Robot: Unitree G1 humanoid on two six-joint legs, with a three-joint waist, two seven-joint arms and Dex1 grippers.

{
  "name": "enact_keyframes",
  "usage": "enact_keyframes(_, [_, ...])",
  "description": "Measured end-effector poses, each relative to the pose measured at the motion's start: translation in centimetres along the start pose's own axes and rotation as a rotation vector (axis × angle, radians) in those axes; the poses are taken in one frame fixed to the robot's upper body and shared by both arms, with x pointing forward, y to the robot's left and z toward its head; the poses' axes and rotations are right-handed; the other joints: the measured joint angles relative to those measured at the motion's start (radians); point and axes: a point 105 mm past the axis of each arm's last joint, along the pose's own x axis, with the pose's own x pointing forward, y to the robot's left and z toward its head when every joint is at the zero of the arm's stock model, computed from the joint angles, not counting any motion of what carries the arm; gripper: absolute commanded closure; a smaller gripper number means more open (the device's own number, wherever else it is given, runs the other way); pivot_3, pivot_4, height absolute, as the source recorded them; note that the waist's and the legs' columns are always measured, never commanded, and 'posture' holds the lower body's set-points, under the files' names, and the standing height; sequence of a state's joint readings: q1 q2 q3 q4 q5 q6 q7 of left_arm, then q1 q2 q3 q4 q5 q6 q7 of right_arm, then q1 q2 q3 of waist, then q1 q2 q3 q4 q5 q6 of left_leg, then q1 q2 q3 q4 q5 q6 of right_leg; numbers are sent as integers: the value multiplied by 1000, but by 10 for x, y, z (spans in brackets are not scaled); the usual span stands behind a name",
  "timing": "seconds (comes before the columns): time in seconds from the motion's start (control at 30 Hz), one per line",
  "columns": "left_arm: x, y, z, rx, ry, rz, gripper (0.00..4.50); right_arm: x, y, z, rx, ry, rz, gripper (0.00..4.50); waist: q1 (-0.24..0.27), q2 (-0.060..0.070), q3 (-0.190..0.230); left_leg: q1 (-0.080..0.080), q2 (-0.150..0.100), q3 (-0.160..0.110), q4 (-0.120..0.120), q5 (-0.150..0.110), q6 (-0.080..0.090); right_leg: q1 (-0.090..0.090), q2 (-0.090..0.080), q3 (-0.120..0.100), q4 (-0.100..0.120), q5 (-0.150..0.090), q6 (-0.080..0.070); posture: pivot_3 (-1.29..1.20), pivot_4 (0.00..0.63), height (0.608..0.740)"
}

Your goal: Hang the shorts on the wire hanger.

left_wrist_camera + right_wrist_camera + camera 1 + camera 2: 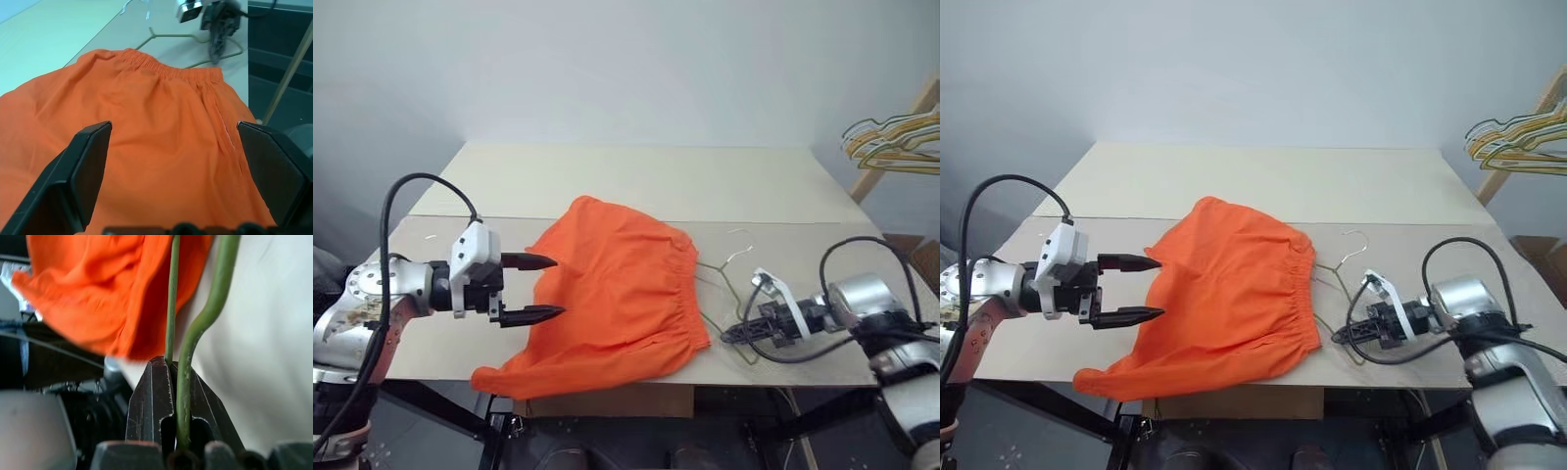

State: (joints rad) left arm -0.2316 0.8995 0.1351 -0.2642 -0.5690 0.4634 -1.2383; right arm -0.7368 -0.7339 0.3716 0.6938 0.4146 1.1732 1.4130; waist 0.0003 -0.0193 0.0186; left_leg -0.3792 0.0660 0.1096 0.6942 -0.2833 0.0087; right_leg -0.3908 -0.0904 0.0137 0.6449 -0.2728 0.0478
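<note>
We had pinched the thin green wire hanger (1337,284) in our right gripper (1344,334) — hanging not begun. The bright orange fabric shorts (607,294) lay just beyond our left gripper's (540,287) spread fingers, waistband towards the hanger.

The beige table (636,176) bears the shorts (607,299) and the wire hanger (720,284).

The shorts (612,299) cover part of the wire hanger (720,269) where it runs under their waistband, the picture's right edge cuts off the bunch of hangers (893,140) in the background, and in the right wrist view the shorts and wire are blurred.
</note>
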Motion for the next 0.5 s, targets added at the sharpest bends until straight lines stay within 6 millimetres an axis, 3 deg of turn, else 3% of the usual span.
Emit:
enact_keyframes(0.17, [0,0,-1,5,8,0,44,-2,-8,23,50,-123,-59,4500,5,0,0,-3,0,0,0,0,0,-1,-1,-1,-1,0,0,50,0,740])
enact_keyframes(0.33, [0,0,-1,8,16,-1,44,-6,-12,23,42,-149,-83,4500,9,0,0,-3,0,0,0,0,0,-2,0,-1,-1,0,0,47,0,740])
enact_keyframes(0.5, [0,-1,-2,6,19,-7,44,-9,-14,17,-145,-129,-174,4500,9,0,0,-4,0,0,0,0,0,-3,-1,-1,0,0,0,39,0,740])
